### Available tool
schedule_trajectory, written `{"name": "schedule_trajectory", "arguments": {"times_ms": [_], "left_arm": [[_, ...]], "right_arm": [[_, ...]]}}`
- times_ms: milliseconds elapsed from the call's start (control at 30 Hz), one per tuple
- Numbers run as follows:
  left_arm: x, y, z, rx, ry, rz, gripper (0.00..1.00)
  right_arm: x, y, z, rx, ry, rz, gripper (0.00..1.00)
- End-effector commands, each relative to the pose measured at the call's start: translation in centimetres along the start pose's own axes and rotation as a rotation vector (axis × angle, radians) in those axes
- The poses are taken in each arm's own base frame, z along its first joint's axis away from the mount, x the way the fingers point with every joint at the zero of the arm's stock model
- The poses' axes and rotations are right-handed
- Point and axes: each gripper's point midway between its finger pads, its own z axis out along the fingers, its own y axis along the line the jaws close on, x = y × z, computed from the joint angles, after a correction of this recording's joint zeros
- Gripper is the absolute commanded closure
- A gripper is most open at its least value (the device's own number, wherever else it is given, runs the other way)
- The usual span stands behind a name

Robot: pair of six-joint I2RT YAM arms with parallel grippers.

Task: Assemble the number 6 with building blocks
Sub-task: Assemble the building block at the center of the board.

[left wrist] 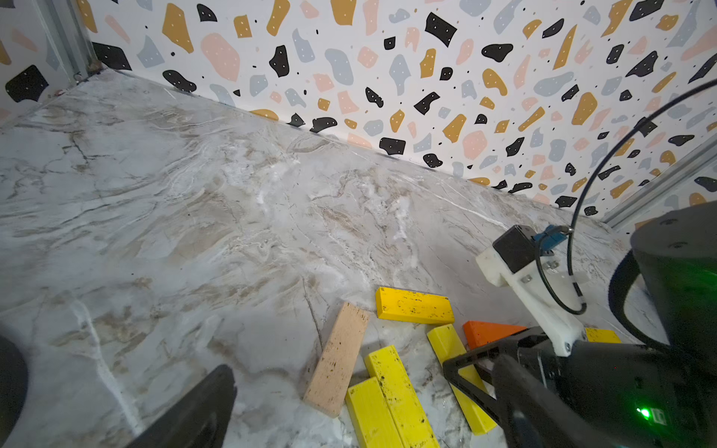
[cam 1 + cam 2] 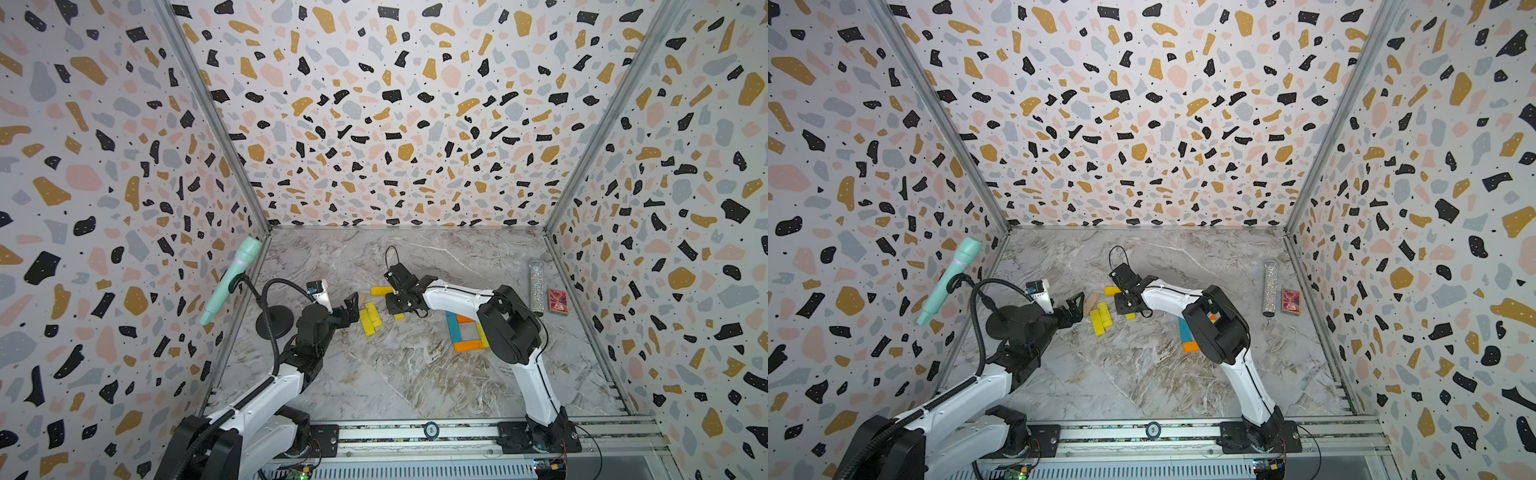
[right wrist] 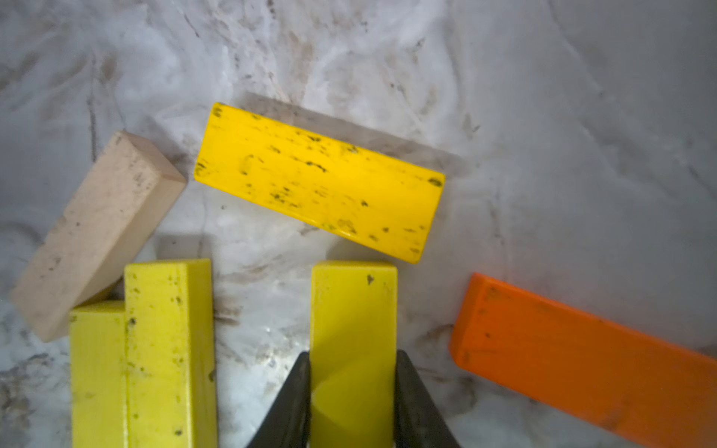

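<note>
Right wrist view: the right pincer (image 3: 353, 355) has its two black tapered fingers (image 3: 295, 399) pressed against the long sides of a lemon-yellow plank (image 3: 353, 306), closed on it. Around it on the bench (image 3: 582, 116) lie a deeper yellow plank (image 3: 320, 182) scuffed with dark specks, a plain beige plank (image 3: 97, 232) touching a pair of yellow planks (image 3: 143, 349) set side by side, and an orange plank (image 3: 582, 360). All are flat, square-edged wooden rectangles.

The bench is grey-white marble print with brown veins, walled on three sides by terrazzo-print panels (image 2: 395, 104) in black, ochre, pink and grey.

In both top views this loose heap sits mid-bench between the arms. The left pincer (image 2: 352, 306) hangs just beside it, jaws wide, holding nothing. A teal plank (image 2: 451, 332) and two orange planks (image 2: 467, 345) form part of a rectangle, partly hidden by the right arm (image 2: 509, 328). A glittery clear tube (image 2: 536, 286) lies flat near the right wall, beside a red patterned card box (image 2: 558, 301). A mint microphone (image 2: 230, 278) on a black gooseneck stand (image 2: 274, 322) sits at the left edge.
</note>
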Motion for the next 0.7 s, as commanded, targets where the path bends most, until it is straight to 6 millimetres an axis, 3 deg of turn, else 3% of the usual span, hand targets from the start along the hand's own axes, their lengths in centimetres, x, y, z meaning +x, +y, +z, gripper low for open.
{"name": "schedule_trajectory", "arguments": {"times_ms": [0,133,267,433,667], "left_arm": [[-0.3,-0.7,0.1,0.045,-0.021,0.001,0.12],[1.0,-1.7,1.0,0.101,0.042,0.006,0.34],[2.7,-2.3,2.3,0.128,0.140,0.006,0.51],[3.9,-4.3,4.0,0.181,0.240,0.010,0.85],[6.6,-5.9,5.8,0.114,0.342,0.067,0.97]], "right_arm": [[-0.8,1.0,-0.8,-0.017,-0.007,0.000,0.58],[-1.7,0.9,-2.4,-0.023,-0.036,-0.007,0.45],[-3.1,1.0,-5.6,-0.067,-0.090,-0.012,0.36],[-3.4,-1.6,-8.6,-0.080,-0.138,-0.003,0.32],[-2.7,-6.4,-8.9,-0.024,-0.140,0.004,0.26]]}}
